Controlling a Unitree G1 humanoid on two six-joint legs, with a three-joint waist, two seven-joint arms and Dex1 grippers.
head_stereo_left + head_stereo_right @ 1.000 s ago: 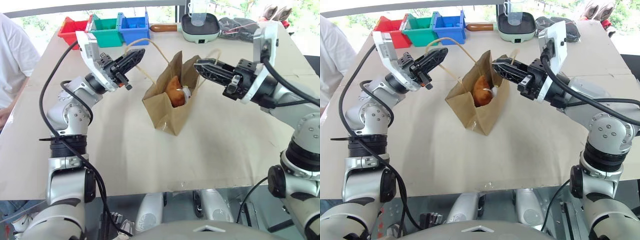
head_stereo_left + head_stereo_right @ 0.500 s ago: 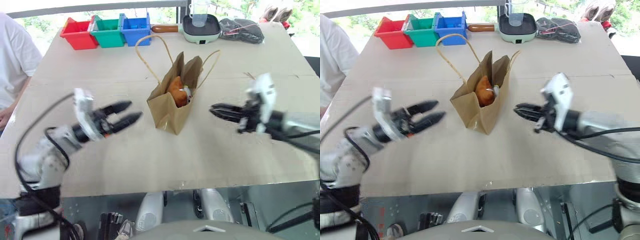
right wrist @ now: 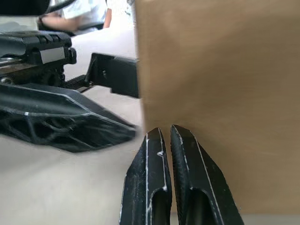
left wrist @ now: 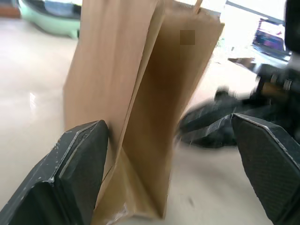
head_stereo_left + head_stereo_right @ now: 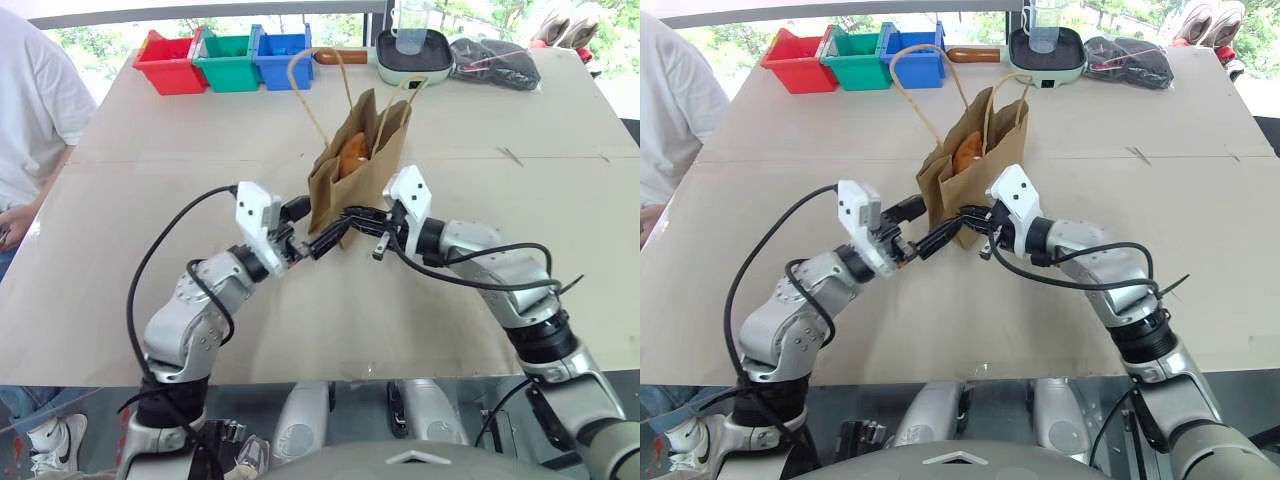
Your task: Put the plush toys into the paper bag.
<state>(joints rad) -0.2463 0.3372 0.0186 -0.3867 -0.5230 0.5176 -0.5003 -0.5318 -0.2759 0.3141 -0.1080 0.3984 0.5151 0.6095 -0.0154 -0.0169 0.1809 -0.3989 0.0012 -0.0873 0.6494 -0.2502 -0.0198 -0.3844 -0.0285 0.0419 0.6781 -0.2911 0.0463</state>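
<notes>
Wrist views show left gripper (image 4: 173,154) spread around paper bag (image 5: 362,165), right gripper (image 3: 169,133) pressed together, perhaps touching.

paper bag (image 4: 140,103): upright on table (image 4: 28,84) | left gripper (image 4: 173,183) jaws: wide, flanking its base

At the far left edge of the counter (image 5: 200,300) stand a red bin (image 5: 168,62), a green bin (image 5: 226,62) and a blue bin (image 5: 280,60) in a row. Right of them sits a pale green pan (image 5: 412,57), then a dark bundle (image 5: 495,62). A person in white (image 5: 30,110) sits at the left.
</notes>
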